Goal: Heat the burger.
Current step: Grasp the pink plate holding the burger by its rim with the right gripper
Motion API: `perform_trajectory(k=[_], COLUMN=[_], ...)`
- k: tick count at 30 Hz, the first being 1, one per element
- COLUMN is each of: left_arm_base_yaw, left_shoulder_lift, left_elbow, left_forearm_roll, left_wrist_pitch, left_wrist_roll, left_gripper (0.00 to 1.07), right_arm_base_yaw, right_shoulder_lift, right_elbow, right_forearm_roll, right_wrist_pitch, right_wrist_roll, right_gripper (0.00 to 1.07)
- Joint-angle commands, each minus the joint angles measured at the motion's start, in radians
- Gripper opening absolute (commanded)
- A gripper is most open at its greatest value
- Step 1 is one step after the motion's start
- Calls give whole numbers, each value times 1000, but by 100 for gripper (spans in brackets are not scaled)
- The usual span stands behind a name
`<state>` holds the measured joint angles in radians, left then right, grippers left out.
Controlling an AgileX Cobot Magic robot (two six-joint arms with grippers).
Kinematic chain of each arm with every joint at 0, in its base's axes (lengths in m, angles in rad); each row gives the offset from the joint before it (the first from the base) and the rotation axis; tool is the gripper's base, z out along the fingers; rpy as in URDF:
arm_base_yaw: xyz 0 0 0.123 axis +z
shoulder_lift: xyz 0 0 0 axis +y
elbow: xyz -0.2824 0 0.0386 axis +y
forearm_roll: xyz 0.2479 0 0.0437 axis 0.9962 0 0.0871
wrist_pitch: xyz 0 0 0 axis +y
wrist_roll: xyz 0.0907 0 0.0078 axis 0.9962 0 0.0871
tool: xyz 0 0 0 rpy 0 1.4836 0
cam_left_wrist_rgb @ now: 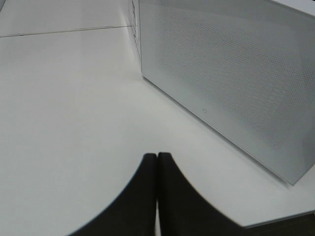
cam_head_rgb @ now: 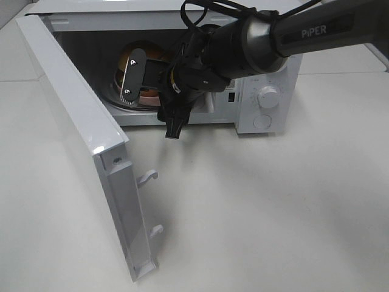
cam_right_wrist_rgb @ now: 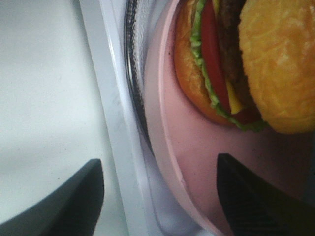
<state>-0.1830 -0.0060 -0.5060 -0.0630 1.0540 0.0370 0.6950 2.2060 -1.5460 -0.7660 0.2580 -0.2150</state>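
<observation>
since the burger point(cam_right_wrist_rgb: 236, 64) looks soft and stacked, lift by its pink plate point(cam_right_wrist_rgb: 197, 162) rim; right tool point(cam_right_wrist_rgb: 160, 196) apart, left tool point(cam_left_wrist_rgb: 157, 196) together.

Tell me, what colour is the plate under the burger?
Pink; the plate under the burger shows best in the right wrist view.

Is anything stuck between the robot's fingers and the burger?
Nothing visible. The burger sits on the pink plate inside the microwave, and the right gripper has its fingers spread apart over the plate's edge, with no other thing between them and the burger.
</observation>
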Motion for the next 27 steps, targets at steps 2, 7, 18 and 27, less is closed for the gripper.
perform_trajectory(k=[2,7,18,27], left_arm_base_yaw=[2,2,2,2], left_shoulder_lift=[-20,-20,-20,-20], left_elbow=[3,3,3,3], left_forearm_roll=[-4,-4,-4,-4], left_wrist_pitch=[-13,-13,-13,-13], left_wrist_roll=[0,0,0,0], left_gripper=[0,0,0,0], right_arm_base_yaw=[-19,-34,-34,-34], right_shoulder_lift=[0,5,65,88], right_elbow=[5,5,5,5], right_forearm_roll=[-31,-33,-34,-34], right_wrist_pitch=[-39,-54,-80,-76], right_wrist_roll=[11,10,8,8], right_gripper=[65,65,65,62])
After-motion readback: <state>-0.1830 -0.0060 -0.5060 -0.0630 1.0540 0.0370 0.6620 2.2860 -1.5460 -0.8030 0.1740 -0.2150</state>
